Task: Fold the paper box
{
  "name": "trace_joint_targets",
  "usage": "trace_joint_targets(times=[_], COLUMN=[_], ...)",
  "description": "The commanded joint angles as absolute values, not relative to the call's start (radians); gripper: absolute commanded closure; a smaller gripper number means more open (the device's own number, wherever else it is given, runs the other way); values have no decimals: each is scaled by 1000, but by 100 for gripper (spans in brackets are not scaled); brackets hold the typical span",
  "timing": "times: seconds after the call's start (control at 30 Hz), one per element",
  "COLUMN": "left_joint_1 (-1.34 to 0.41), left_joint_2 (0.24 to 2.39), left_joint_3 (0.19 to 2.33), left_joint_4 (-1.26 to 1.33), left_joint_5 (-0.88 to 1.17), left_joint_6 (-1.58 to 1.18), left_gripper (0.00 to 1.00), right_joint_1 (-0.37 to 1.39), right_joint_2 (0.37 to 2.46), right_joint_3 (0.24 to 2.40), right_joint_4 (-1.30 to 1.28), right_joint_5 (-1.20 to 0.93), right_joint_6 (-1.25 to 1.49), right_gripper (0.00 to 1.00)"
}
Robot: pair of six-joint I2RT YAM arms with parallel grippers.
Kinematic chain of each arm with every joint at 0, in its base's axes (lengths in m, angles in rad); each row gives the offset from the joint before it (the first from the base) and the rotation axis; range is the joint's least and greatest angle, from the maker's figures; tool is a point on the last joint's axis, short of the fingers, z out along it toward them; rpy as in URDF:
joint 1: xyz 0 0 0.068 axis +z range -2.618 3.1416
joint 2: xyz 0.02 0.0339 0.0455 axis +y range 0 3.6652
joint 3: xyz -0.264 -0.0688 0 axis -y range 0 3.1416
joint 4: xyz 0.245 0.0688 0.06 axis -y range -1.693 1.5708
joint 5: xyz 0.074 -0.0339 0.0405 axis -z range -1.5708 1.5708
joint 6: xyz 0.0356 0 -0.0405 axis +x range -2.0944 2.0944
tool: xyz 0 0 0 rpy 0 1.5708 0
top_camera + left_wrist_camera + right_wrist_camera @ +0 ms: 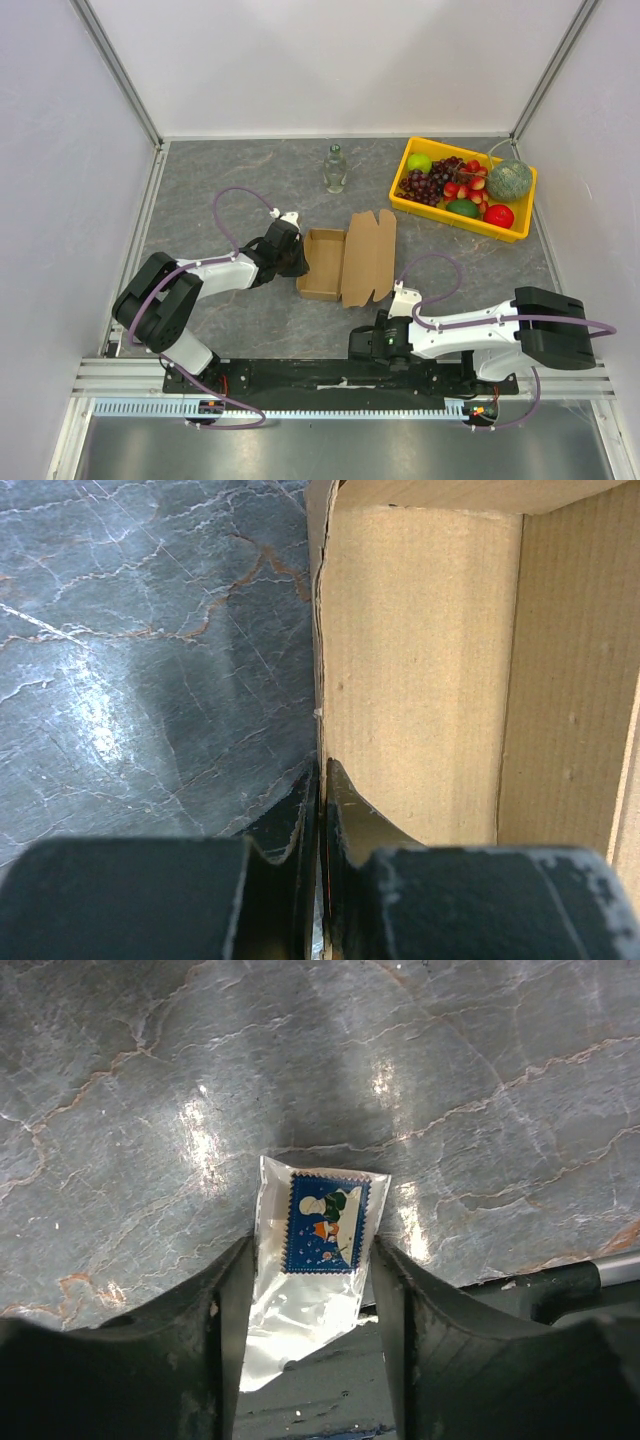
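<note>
1. Grey marbled stone-look tabletop (230,190), veined white and rust.
2. Plain white panel walls (330,60) enclose three sides.
3. Silver aluminium frame posts (117,70) run up the corners.
4. Light leaves soft white glare patches (200,1145) on the stone.

Fruit tray (440,214), clear bottle (335,168), possibly stamp sachet (310,1275)

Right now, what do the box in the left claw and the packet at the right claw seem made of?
Paper box: brown corrugated cardboard, matte; fine ribbing and a raw cut edge show. Packet: likely clear glossy plastic film, judging by glare and crinkles, with a blue printed card or sticker inside.
</note>
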State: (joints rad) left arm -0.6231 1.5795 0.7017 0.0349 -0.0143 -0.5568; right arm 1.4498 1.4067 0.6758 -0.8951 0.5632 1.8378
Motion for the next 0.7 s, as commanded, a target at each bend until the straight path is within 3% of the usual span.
trace_joint_targets(times=[0.0,0.23,0.67], left_joint_1=[-624,-623,-623], left_joint_2=[1615,1620,1621], left_joint_3=[666,670,680], left_joint_4=[-28,-28,-34], left_joint_5=[-5,-5,-5], left_joint_6=[-554,-554,-554], left_gripper=[89,89,89], right_joint_1=[1450,1448,1502], right_joint_2=[1431,1402,1417], right_joint_3=[655,650,909], right_joint_4=[-862,-871,-1086], right_joint_5=[479,497,682], right_joint_6=[1845,1845,1683], right_gripper=[46,65,71])
